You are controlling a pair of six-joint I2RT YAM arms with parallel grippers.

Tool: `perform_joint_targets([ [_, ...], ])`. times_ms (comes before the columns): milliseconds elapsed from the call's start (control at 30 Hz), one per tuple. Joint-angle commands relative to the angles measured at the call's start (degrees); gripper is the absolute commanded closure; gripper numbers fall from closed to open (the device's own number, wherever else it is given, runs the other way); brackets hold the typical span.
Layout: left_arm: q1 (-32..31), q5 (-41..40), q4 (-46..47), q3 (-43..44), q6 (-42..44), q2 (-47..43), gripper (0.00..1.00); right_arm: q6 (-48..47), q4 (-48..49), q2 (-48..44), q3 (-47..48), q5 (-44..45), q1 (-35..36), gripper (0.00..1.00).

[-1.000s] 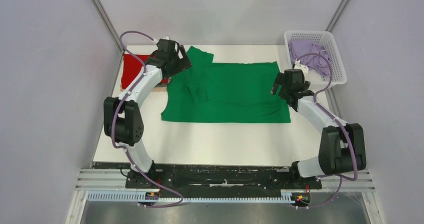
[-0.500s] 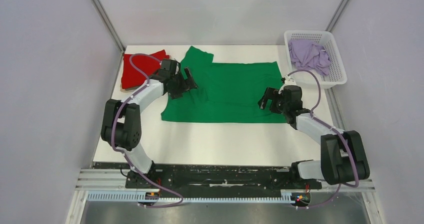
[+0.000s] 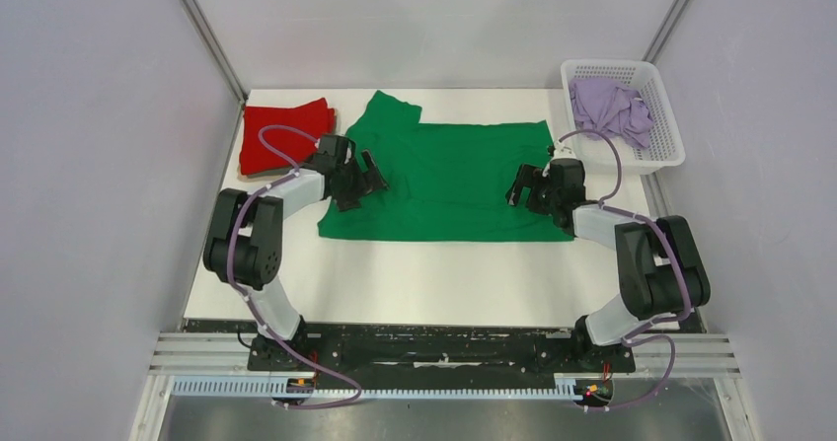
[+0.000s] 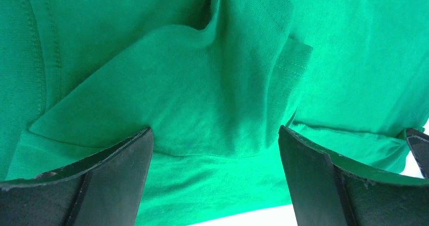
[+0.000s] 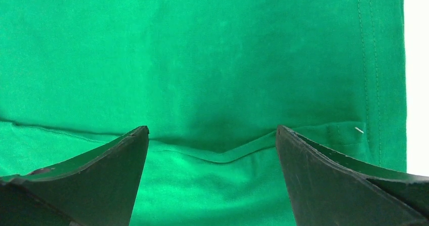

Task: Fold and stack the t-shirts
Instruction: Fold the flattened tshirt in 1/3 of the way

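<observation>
- Roughly, one shirt of three looks finished: the red shirt (image 3: pixel 286 135) lies as a compact folded packet at the far left corner of the table (image 3: pixel 444 283), just beside the green one.
- The green shirt (image 3: pixel 464 180) is the one in work. It lies spread flat in the middle of the table, it seems with the neck side to the left and the hem to the right. One sleeve points to the far edge.
- In the left wrist view the near sleeve seems already turned in over the body, with loose wrinkles around it. I judge that the folding of this shirt is only begun.
- The left gripper (image 3: pixel 372 173) is low over the left part of the green shirt. Its jaws are wide apart and it holds nothing; only cloth shows between them.
- The right gripper (image 3: pixel 521 186) is low over the right part, near the hem, also wide open and empty. A fold line in the cloth runs across between its jaws.
- The lilac shirt (image 3: pixel 610 106) lies crumpled in the basket (image 3: pixel 673 145) at the far right corner, not yet folded.
- What is left, as I judge: to finish the green shirt and put it on the red one, then to take out, fold and stack the lilac one.
</observation>
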Motion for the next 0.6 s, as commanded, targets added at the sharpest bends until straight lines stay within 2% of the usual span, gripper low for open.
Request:
perform_joint_targets([
  [0,0.47,-0.54,0.12,-5.65,-2.4,-0.46,0.0,0.74,-3.76,-2.8,-4.27,3.46,0.03,0.02],
  [167,0.32,0.8,0.99,-15.24,-3.72,-6.47,0.0,2.51,-6.24,-12.81,-12.79,5.21,0.04,0.02],
  [300,0.05,2.75,1.16,-22.82,-4.36,-12.29,0.0,3.55,-7.97,-20.0,-18.81,2.41,0.1,0.02],
  [567,-0.52,2.84,-4.08,-35.28,-8.02,-29.4,0.0,5.66,-18.12,-36.52,-28.22,2.08,0.55,0.02],
])
